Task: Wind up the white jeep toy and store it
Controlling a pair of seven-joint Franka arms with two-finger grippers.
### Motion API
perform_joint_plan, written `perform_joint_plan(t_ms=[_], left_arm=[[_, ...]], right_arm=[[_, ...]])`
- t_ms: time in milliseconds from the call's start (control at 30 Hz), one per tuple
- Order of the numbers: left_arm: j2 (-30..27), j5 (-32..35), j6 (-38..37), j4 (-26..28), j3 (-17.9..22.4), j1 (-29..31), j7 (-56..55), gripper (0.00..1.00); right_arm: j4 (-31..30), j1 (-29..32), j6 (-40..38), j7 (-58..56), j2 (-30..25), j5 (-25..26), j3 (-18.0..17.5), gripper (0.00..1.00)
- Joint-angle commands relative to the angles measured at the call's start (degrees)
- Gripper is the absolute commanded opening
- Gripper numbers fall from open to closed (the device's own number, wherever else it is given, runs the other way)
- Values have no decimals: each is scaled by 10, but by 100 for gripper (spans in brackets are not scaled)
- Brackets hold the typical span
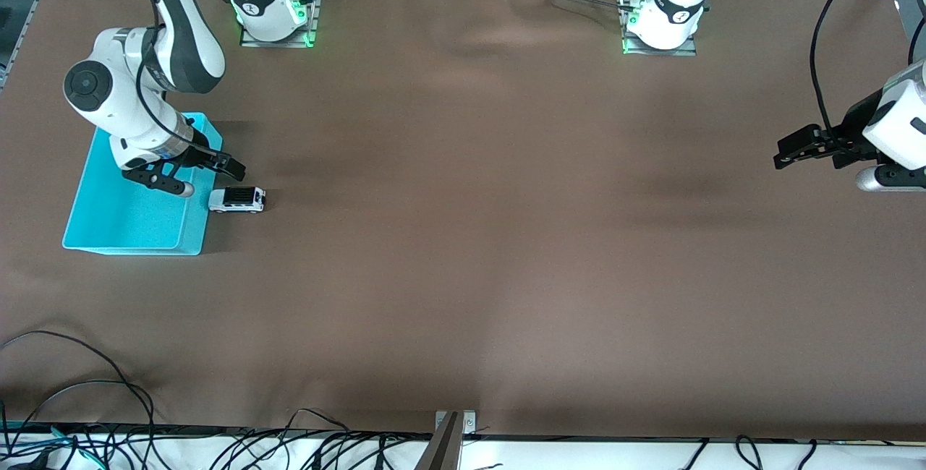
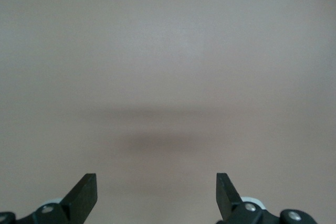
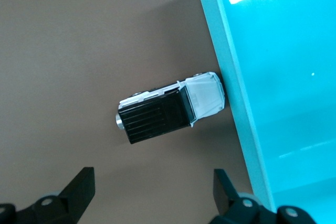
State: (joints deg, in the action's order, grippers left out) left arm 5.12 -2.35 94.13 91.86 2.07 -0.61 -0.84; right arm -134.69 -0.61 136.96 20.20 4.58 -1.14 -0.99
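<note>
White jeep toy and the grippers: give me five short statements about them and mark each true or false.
1. The white jeep toy stands on the table beside the turquoise bin, its front end against the bin's outer wall. True.
2. The jeep lies inside the bin. False: it is outside, on the brown table cover.
3. The right gripper is shut on the jeep. False: it is open and holds nothing, hanging over the bin's edge by the jeep.
4. The left gripper is open and empty, over the left arm's end of the table. True.
5. The jeep has tipped onto its roof. False: its black roof faces up.
</note>
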Motion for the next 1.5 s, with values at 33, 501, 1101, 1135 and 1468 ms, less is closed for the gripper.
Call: perform_joint_plan(t_ms=[33, 501, 1101, 1135, 1468], left_arm=[[-3, -10, 2, 3, 0, 3, 13, 100], [-1, -10, 2, 3, 0, 3, 13, 100], [0, -10, 3, 2, 0, 2, 13, 100], [0, -10, 2, 3, 0, 2, 13, 100], [0, -10, 3, 2, 0, 2, 13, 100]], right_arm=[[-9, 1, 20, 75, 13, 3, -4, 100], [-14, 0, 74, 277, 49, 3, -5, 100], [-26, 1, 175, 438, 94, 3, -4, 100], [-26, 1, 176, 438, 95, 3, -4, 100], [-24, 1, 187, 439, 102, 6, -4, 100]])
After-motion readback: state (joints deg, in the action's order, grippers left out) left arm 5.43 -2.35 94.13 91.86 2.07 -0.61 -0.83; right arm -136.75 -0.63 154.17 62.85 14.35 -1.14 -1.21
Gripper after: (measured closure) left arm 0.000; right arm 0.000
